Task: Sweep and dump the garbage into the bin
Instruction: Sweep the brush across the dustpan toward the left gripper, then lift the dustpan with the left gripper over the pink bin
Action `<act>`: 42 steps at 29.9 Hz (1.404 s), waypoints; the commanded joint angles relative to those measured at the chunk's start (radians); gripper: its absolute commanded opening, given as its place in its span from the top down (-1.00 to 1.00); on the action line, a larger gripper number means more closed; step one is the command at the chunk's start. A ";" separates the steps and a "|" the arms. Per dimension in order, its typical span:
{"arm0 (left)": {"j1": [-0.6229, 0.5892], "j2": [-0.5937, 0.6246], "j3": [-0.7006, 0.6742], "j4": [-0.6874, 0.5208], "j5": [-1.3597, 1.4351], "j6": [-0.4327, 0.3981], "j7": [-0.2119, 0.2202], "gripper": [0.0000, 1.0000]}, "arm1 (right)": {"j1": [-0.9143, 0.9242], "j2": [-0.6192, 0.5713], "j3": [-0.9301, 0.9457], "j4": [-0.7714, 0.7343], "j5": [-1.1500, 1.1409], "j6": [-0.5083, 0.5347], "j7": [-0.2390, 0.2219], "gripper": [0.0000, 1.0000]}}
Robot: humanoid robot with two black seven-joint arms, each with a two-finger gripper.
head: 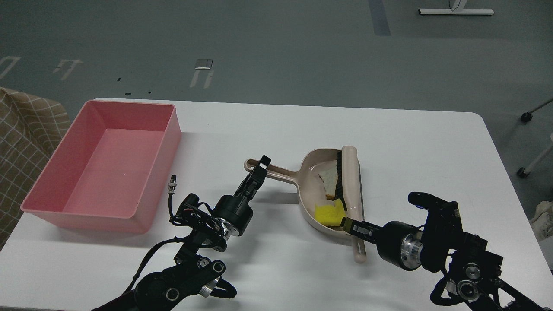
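Head view: my left gripper [260, 166] is clenched on the dustpan [322, 190] handle. My right gripper [351, 226] grasps the brush [349, 181] handle, bristles across the pan's mouth. The bread slice [329, 180] and yellow sponge [330, 213] lie inside the pan, the sponge just beside my right jaws. The pink bin [162, 160] stands well apart, left on the white table [414, 142].

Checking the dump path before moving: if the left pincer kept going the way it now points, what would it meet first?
The left pincer points up-right and already sits at the dustpan handle, so that handle comes first; beyond it lies bare table, though depth is hard to judge.
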 commanded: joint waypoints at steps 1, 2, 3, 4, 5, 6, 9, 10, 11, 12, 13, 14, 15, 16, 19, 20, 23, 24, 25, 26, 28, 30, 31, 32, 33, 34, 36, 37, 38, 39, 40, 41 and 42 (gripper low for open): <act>-0.004 0.002 0.000 0.002 0.000 0.001 0.000 0.54 | 0.002 0.004 0.005 0.003 0.004 0.000 0.000 0.74; -0.006 0.004 0.000 0.002 0.000 0.001 -0.001 0.54 | 0.005 -0.002 0.011 0.003 0.023 0.000 0.000 0.74; -0.007 0.004 0.000 0.002 0.000 0.001 -0.001 0.54 | 0.006 -0.008 0.016 0.003 0.032 0.000 0.000 0.74; -0.009 0.006 0.000 0.002 0.000 0.001 -0.001 0.54 | 0.006 -0.013 0.022 0.003 0.043 0.000 0.000 0.74; -0.010 0.006 0.000 0.002 0.000 0.001 -0.001 0.54 | 0.011 -0.027 0.040 0.003 0.063 0.000 0.000 0.74; -0.010 0.006 0.000 0.002 0.000 0.001 -0.001 0.54 | 0.012 -0.033 0.050 0.003 0.072 0.000 0.000 0.74; -0.014 0.004 0.000 0.008 -0.002 0.001 0.000 0.56 | 0.035 -0.062 0.083 0.003 0.127 0.000 0.000 0.74; -0.015 0.004 0.000 0.011 -0.002 0.001 0.000 0.59 | 0.040 -0.073 0.091 0.003 0.139 0.000 0.000 0.74; -0.018 0.004 0.000 0.012 -0.009 0.001 0.000 0.60 | 0.051 -0.097 0.105 0.003 0.171 0.000 0.000 0.75; -0.020 0.004 0.000 0.012 -0.009 0.001 0.000 0.60 | 0.054 -0.109 0.112 0.003 0.188 0.000 0.000 0.75; -0.024 0.006 0.000 0.014 -0.011 0.001 0.000 0.62 | 0.060 -0.135 0.126 0.003 0.216 0.000 0.000 0.75; -0.024 0.006 0.000 0.015 -0.014 0.001 0.002 0.68 | 0.063 -0.163 0.140 0.002 0.240 0.000 0.000 0.75; -0.024 0.006 0.000 0.015 -0.015 0.001 0.002 0.69 | 0.063 -0.175 0.145 0.002 0.248 0.000 0.000 0.75; -0.026 0.006 -0.003 0.015 -0.028 0.001 0.002 0.75 | 0.063 -0.201 0.151 0.002 0.263 0.000 0.000 0.75; -0.043 0.006 -0.009 0.014 -0.084 0.001 0.006 0.77 | 0.059 -0.238 0.154 0.002 0.279 0.000 0.000 0.75; -0.050 0.009 -0.009 0.014 -0.127 0.001 0.008 0.77 | 0.052 -0.249 0.157 0.002 0.282 0.000 0.000 0.75; -0.064 0.018 -0.003 0.011 -0.202 0.001 0.008 0.86 | 0.040 -0.252 0.168 0.002 0.282 0.000 0.000 0.75; -0.069 0.019 -0.003 0.009 -0.212 0.001 0.008 0.90 | 0.034 -0.252 0.168 0.003 0.282 0.000 0.000 0.75; -0.076 0.019 -0.002 0.009 -0.224 0.001 0.008 0.92 | 0.026 -0.252 0.171 0.003 0.282 0.000 0.000 0.75; -0.078 0.019 -0.003 0.009 -0.226 0.001 0.009 0.93 | 0.023 -0.251 0.172 0.002 0.282 0.000 0.000 0.75; -0.086 0.022 -0.008 -0.001 -0.227 0.001 0.011 0.93 | 0.016 -0.251 0.171 0.002 0.281 0.000 0.000 0.75; -0.087 0.022 -0.011 -0.004 -0.227 0.001 0.018 0.94 | 0.013 -0.251 0.171 0.002 0.281 0.000 0.000 0.75; -0.089 0.021 -0.012 -0.005 -0.227 0.001 0.023 0.94 | 0.009 -0.251 0.172 0.002 0.281 0.000 0.000 0.75; -0.089 0.019 -0.014 -0.005 -0.227 0.001 0.026 0.94 | 0.008 -0.251 0.171 0.002 0.281 0.000 0.000 0.75; -0.089 0.019 -0.016 -0.008 -0.227 0.001 0.028 0.94 | 0.006 -0.251 0.171 0.002 0.281 0.000 0.000 0.76; -0.090 0.019 -0.014 -0.021 -0.227 0.001 0.029 0.94 | 0.006 -0.251 0.171 0.002 0.281 0.000 0.000 0.76; -0.093 0.019 -0.012 -0.046 -0.229 0.001 0.040 0.94 | 0.005 -0.251 0.171 0.002 0.281 0.000 0.000 0.76; -0.096 0.018 -0.012 -0.049 -0.230 0.001 0.046 0.94 | 0.005 -0.251 0.171 0.002 0.281 0.000 0.000 0.76; -0.102 0.018 -0.012 -0.054 -0.233 0.001 0.054 0.94 | 0.006 -0.251 0.171 0.002 0.281 0.000 0.000 0.76; -0.122 0.015 -0.012 -0.057 -0.235 0.001 0.069 0.94 | 0.006 -0.249 0.171 0.002 0.281 0.000 0.000 0.76; -0.132 0.013 -0.011 -0.057 -0.235 0.001 0.075 0.94 | 0.006 -0.251 0.171 0.002 0.281 0.000 0.000 0.76; -0.150 0.007 -0.011 -0.057 -0.236 0.001 0.083 0.94 | 0.005 -0.251 0.171 0.002 0.281 0.000 0.000 0.76; -0.171 0.001 -0.006 -0.057 -0.238 0.001 0.089 0.94 | 0.005 -0.251 0.171 0.002 0.281 0.000 0.000 0.76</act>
